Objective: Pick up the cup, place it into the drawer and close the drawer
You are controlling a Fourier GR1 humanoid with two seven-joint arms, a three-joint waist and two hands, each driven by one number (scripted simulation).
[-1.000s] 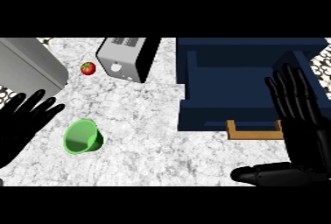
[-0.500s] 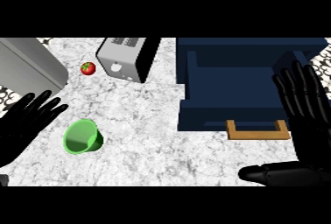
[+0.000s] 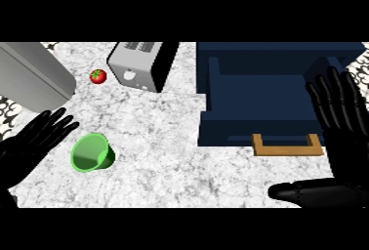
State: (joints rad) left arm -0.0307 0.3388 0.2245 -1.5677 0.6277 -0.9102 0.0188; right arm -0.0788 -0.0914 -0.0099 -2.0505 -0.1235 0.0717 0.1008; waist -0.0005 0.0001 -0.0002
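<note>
Lying on its side, your cup (image 3: 92, 153) is sitting just at three o'clock of your left hand (image 3: 32, 141), whose fingers are spreading unclenched.

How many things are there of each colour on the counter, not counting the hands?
Green: 1, the cup
Red: 1, the tomato
Silver: 2, the toaster and the large appliance
Dark blue: 1, the open drawer
Total: 5
</note>
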